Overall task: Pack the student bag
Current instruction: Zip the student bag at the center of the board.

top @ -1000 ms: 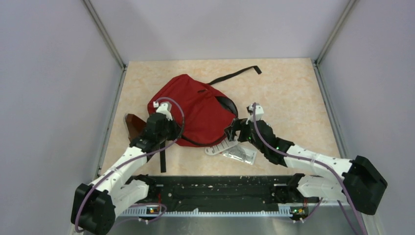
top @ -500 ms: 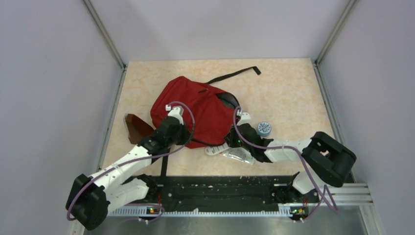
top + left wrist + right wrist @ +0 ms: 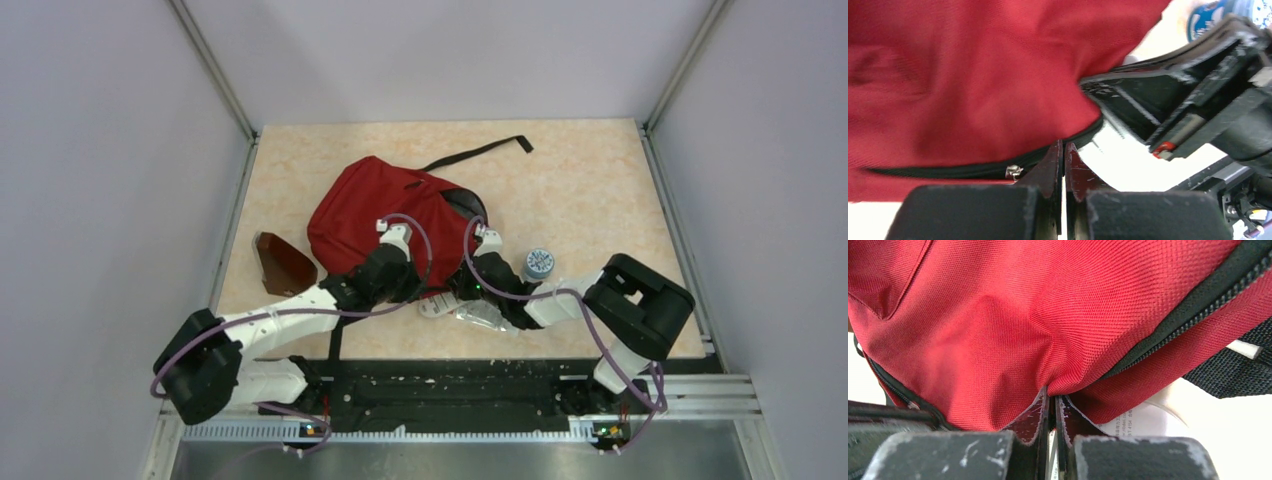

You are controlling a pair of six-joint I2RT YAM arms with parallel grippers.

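The student bag (image 3: 385,212) is a red backpack lying flat in the middle of the table, with a black strap (image 3: 480,152) trailing toward the back. My right gripper (image 3: 458,288) is at the bag's near right edge. The right wrist view shows it (image 3: 1053,399) shut on a puckered fold of the red fabric (image 3: 1013,325), beside the black zipper. My left gripper (image 3: 420,285) sits just to its left. In the left wrist view it (image 3: 1064,149) is shut, tips against the black zipper line, with a metal zipper pull (image 3: 1013,171) beside them. I see nothing pinched between them.
A brown triangular pouch (image 3: 282,262) lies left of the bag. A blue-capped round item (image 3: 539,264) stands to the right of the bag. A white flat piece (image 3: 437,305) and a clear printed packet (image 3: 490,315) lie partly under the bag's near edge, below both grippers.
The right gripper went from open to shut on the bag's fabric as its arm folded back leftward, uncovering the blue-capped item. The left gripper, still shut, slid right along the bag's near edge.
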